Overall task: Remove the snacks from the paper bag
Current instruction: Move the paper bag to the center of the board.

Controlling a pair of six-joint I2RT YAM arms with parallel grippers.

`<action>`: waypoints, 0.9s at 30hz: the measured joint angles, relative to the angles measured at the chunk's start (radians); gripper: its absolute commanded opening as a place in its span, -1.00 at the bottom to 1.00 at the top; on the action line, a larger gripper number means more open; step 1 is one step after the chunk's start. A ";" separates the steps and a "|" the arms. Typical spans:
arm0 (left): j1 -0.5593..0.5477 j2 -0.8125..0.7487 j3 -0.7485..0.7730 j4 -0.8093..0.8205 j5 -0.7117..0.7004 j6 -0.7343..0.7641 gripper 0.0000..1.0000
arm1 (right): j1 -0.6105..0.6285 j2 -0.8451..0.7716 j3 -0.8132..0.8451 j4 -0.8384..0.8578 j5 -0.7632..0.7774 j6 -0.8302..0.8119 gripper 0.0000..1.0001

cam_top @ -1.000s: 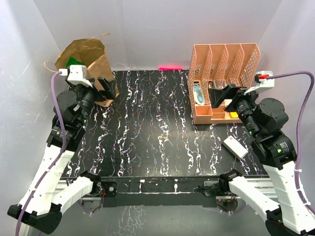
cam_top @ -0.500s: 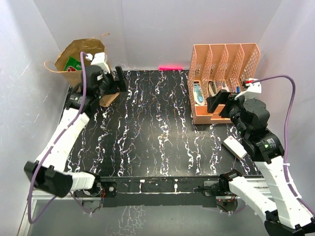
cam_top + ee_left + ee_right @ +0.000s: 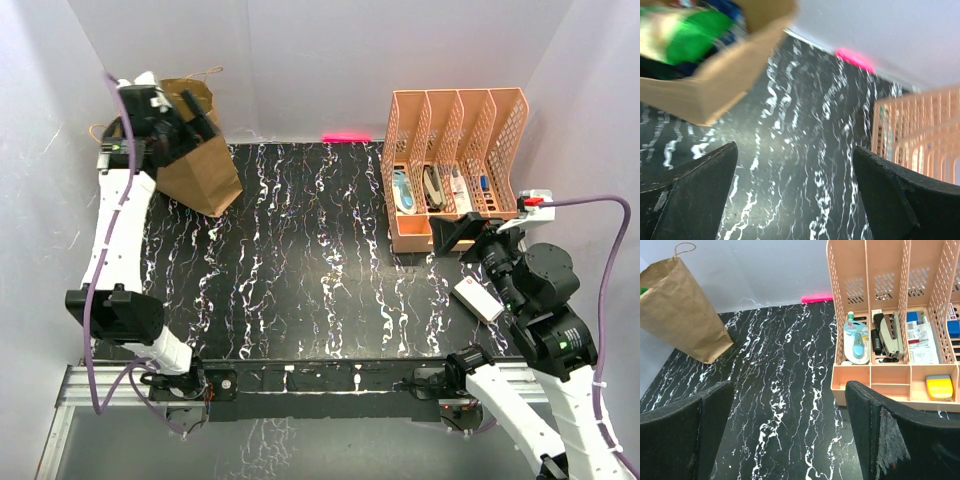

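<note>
"Now, entry: where is the left pincer (image 3: 200,115), and what has it got?"

"Raised over the mouth of the paper bag (image 3: 205,175). I have it spread wide, with nothing between the fingers (image 3: 695,190). The snacks are inside the bag. A green packet (image 3: 687,22) shows at the mouth with something blue (image 3: 727,10) beside it, both too blurred to read. I judge the task barely begun."

"And the right pincer (image 3: 785,395)?"

"Also wide and empty. It is well apart from the bag, on the far side of the surface (image 3: 320,260) from it, looking at the file organiser (image 3: 890,315). So nothing steadies the bag."

"Risks?"

"The bag stands tilted and looks light. If a finger catches its rim going in, the bag may tip or slide away. If I close too shallow, I could pinch the paper along with the packet and lift the whole bag. The twisted handle (image 3: 685,243) at the bag's top could snag a finger. A glossy wrapper may slip from a weak grip and drop deeper into the bag."
</note>
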 measured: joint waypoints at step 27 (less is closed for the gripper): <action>0.443 -0.006 -0.080 0.055 -0.099 -0.541 0.62 | -0.005 -0.071 -0.008 0.026 -0.010 -0.077 0.97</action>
